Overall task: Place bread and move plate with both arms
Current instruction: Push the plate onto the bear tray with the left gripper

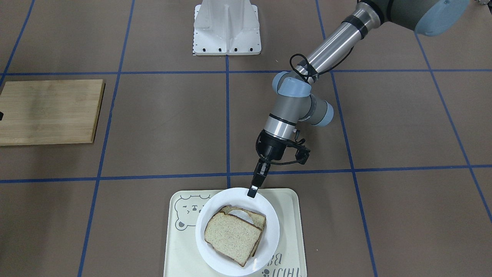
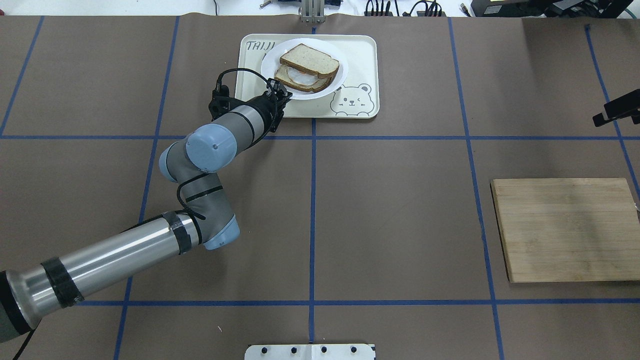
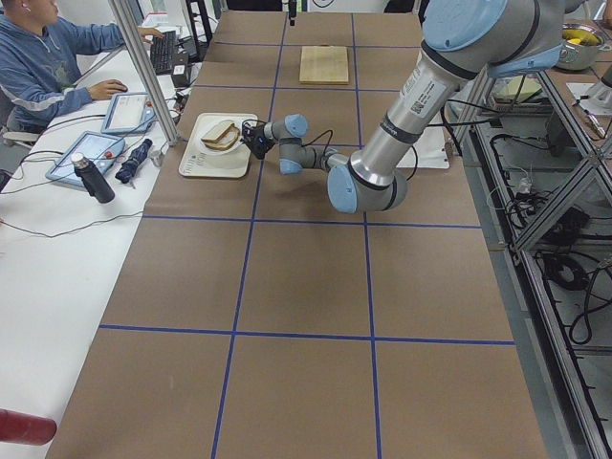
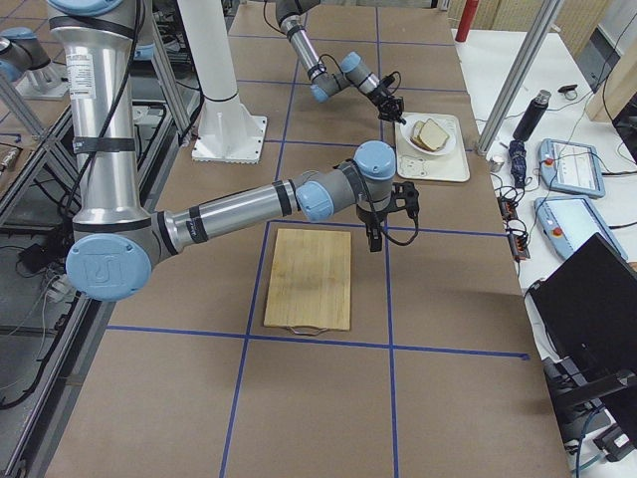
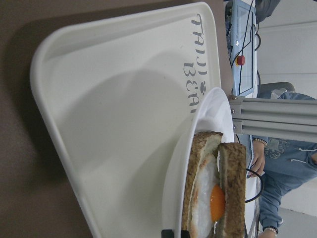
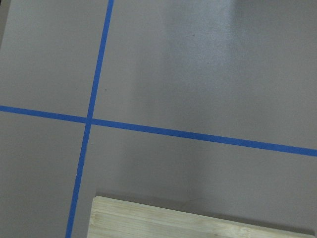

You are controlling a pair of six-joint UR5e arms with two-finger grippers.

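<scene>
The plain bread slice [image 1: 232, 236] lies on top of a slice bearing a fried egg [image 5: 216, 203], both on the round white plate [image 1: 270, 215]. The plate sits on the cream bear tray [image 1: 293, 231]. My left gripper [image 1: 252, 191] is at the plate's rim on the robot's side, fingers narrow and shut on the rim; it also shows in the overhead view [image 2: 276, 93]. My right gripper [image 2: 617, 111] hovers over bare table beyond the wooden board [image 2: 567, 230], far from the plate. It is open.
The wooden cutting board [image 1: 46, 111] lies on the robot's right side of the table. The white fixed base [image 1: 226, 29] stands at the robot's edge. An operator [image 3: 48, 57] sits at a desk with tablets and bottles beyond the tray.
</scene>
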